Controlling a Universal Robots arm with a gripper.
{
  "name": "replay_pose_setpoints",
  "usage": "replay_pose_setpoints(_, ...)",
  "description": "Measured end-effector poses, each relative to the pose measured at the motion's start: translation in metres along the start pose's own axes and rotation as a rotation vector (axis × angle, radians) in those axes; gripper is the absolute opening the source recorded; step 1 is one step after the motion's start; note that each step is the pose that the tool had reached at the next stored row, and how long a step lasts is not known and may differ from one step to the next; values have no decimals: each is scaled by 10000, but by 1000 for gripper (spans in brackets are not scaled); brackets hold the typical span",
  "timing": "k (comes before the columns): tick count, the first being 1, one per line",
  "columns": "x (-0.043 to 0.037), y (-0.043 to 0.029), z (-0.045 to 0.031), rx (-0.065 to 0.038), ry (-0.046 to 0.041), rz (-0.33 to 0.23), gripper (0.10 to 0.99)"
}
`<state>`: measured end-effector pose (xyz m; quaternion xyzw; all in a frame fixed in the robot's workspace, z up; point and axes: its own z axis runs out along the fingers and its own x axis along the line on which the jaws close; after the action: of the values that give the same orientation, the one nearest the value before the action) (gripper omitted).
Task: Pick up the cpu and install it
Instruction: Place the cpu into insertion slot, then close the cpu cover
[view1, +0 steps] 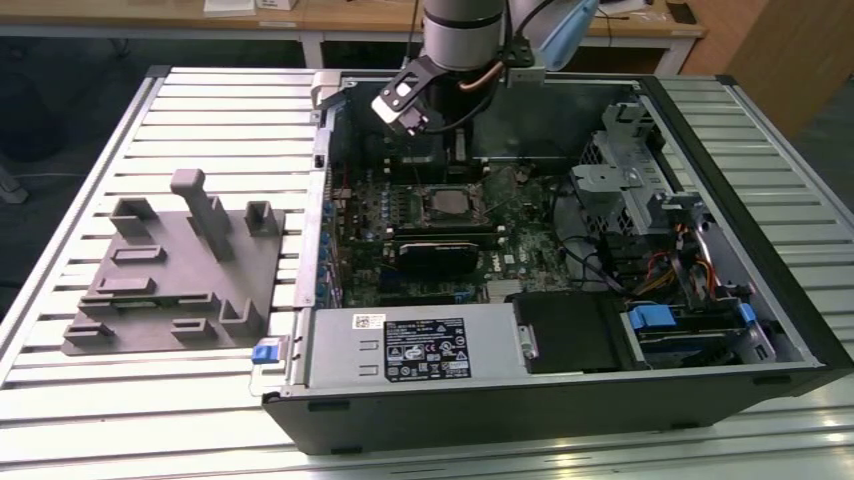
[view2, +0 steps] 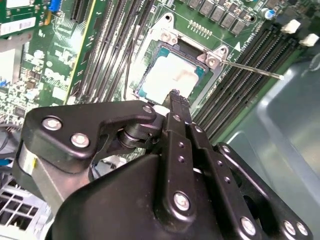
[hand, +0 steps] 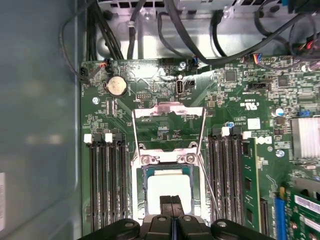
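The cpu (hand: 167, 189), pale metal top upward, is seen lying flat inside the socket frame (hand: 137, 200) on the motherboard (hand: 240, 100). The hinged load plate (hand: 169, 111) is folded open beyond it, and the wire lever (hand: 209, 185) is swung free alongside. Memory slots (hand: 105, 180) are ranged on both sides of the socket. The gripper (hand: 172, 200) is positioned over one edge of the chip, its two fingers closed together on nothing. In the exterior view, the arm (view1: 463, 30) is lowered into the open computer case (view1: 561, 400); a grey tray (view1: 160, 290) is seen on the slatted table (view1: 80, 420) at the exterior view's left.
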<state>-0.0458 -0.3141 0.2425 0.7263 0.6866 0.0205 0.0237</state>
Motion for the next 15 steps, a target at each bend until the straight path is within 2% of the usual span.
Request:
replay_pose_setpoints(3, 0, 5, -80, -6, 2, 0, 106)
replay_pose_setpoints(15, 0, 5, -81, -10, 3, 0, 106)
